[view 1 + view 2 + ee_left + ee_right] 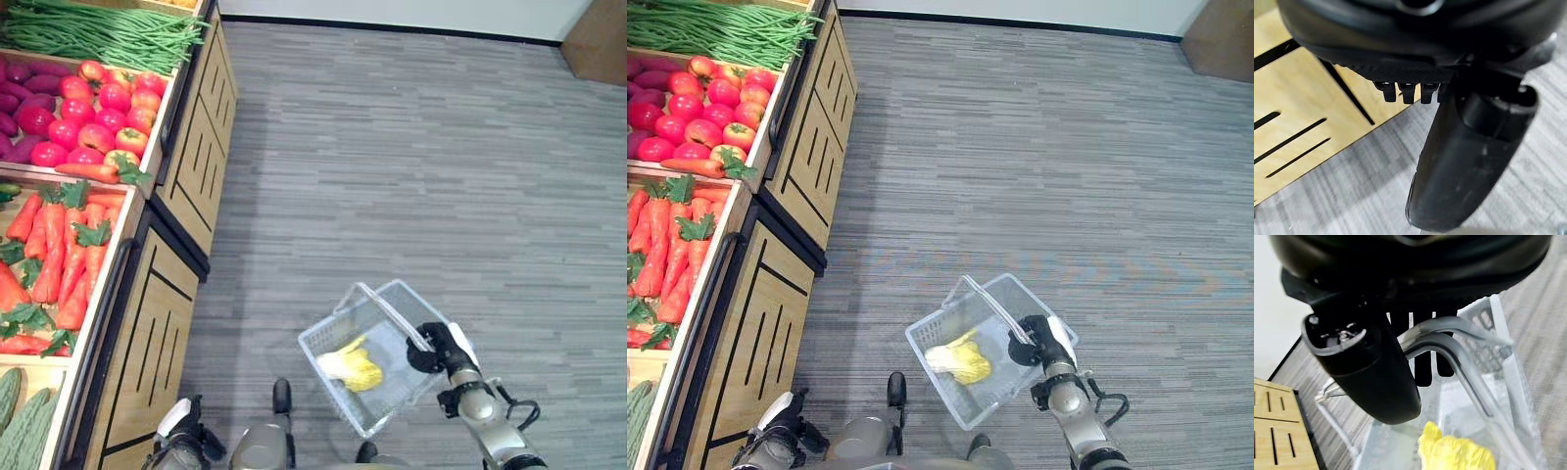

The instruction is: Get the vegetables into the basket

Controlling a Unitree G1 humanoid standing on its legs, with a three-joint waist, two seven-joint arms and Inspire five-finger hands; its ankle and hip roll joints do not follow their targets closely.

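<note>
A: What is your right hand (441,345) doing?
B: Its fingers curl round the two wire handles (1449,340) of one clear basket (333,338), hanging above the grey floor (411,147).
A: What's inside?
B: One yellow leafy vegetable (353,364).
A: And your left hand (181,431)?
B: Low beside the wooden stand (147,323), fingers open, holding nothing. The carrots (59,250) lie in the stand's bin.

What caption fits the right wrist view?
Right hand curled round the handles of a clear basket holding a yellow vegetable.
</note>
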